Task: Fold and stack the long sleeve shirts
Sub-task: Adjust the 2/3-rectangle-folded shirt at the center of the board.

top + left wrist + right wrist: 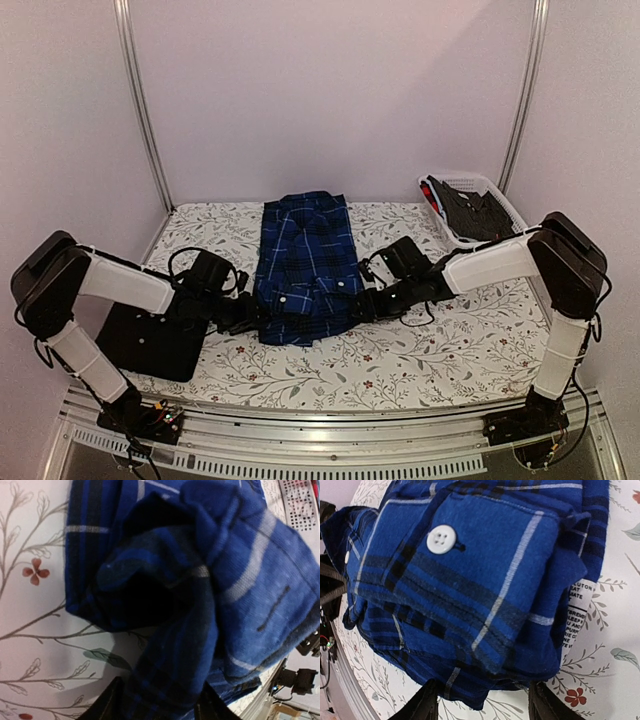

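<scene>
Black shirt point(150, 340) folded at far left of surface point(440, 350), apparently done. Left pincer point(243, 312) closing on bunched hem of blue plaid shirt point(300, 260), mid-surface, narrowed lengthwise. Right pincer point(358, 305) astride opposite hem; not gripping yet. Remaining, probably: crosswise fold, stacking.

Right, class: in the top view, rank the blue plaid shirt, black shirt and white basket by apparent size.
Largest: blue plaid shirt.
Then black shirt and white basket, too alike to rank; the basket sits farther away.
</scene>
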{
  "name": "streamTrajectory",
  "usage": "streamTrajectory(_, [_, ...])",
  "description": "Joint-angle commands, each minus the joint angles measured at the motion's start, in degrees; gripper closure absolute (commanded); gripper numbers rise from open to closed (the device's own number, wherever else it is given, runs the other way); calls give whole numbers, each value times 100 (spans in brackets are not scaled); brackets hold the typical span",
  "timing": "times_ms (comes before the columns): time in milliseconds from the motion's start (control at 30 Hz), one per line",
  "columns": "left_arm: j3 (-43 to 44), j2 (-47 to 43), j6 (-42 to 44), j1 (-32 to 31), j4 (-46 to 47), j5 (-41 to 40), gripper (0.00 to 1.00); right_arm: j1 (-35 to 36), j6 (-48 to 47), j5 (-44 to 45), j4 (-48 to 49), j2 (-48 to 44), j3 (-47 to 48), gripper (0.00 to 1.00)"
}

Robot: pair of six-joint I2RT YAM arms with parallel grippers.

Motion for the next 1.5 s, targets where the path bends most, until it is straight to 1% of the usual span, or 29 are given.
streamTrajectory(0, [118,116,1,-157,-40,238,65,106,37,114,-52,84,218,50])
streamTrajectory(100, [182,-10,-37,-186,-174,373,79,121,69,142,-154,-41,312,67])
streamTrajectory(167, [270,-111,-20,-169,-282,449,85,120,72,185,-262,-122,450,78])
streamTrajectory(233, [445,-156,2,-129,-416,510,90,121,82,223,-384,-131,633,86])
streamTrajectory(300, [658,-141,-10,-54,-423,631,92,117,96,265,-498,-91,875,91])
streamTrajectory(367, [846,-75,-28,57,-423,838,94,105,102,338,-626,-28,1137,92])
streamTrajectory(567, [1446,428,-160,599,-379,1448,98,-170,130,367,-1012,491,2208,93])
streamTrajectory(633, [1624,634,-262,812,-197,1634,98,-291,90,337,-1111,740,2607,91])
streamTrajectory(700, [1889,906,-280,995,-147,1662,94,-407,46,303,-1195,967,2999,86])
streamTrajectory(733, [2026,1049,-328,1072,-73,1720,89,-459,21,286,-1237,1127,3192,80])
streamTrajectory(767, [2157,1185,-381,1130,79,1792,80,-507,-2,261,-1316,1259,3396,71])
streamTrajectory(800, [2248,1290,-434,1189,195,1786,70,-550,-45,245,-1405,1357,3619,66])
streamTrajectory(833, [2332,1379,-477,1249,276,1766,64,-574,-119,260,-1486,1505,3804,61])
streamTrajectory(867, [2377,1452,-541,1315,411,1784,60,-592,-156,294,-1571,1566,4009,56])
streamTrajectory(900, [2393,1469,-624,1354,540,1810,53,-607,-203,331,-1644,1616,4130,51])
streamTrajectory(933, [2428,1465,-662,1382,615,1802,47,-615,-245,380,-1701,1620,4199,47])
streamTrajectory(1000, [2485,1411,-621,1420,673,1740,40,-634,-353,575,-1765,1522,4211,40])
streamTrajectory(1067, [2491,1350,-568,1451,728,1726,34,-648,-484,724,-1818,1335,4127,35])
streamTrajectory(1133, [2470,1281,-481,1455,679,1679,32,-652,-602,819,-1820,1137,3932,33])
streamTrajectory(1267, [2343,1189,-259,1468,511,1664,32,-644,-811,805,-1737,644,3183,30])
streamTrajectory(1400, [2186,1121,-134,1456,406,1679,34,-585,-841,756,-1550,23,2251,29])
streamTrajectory(1467, [2097,1098,-119,1461,412,1704,36,-515,-800,731,-1452,-183,1878,30])
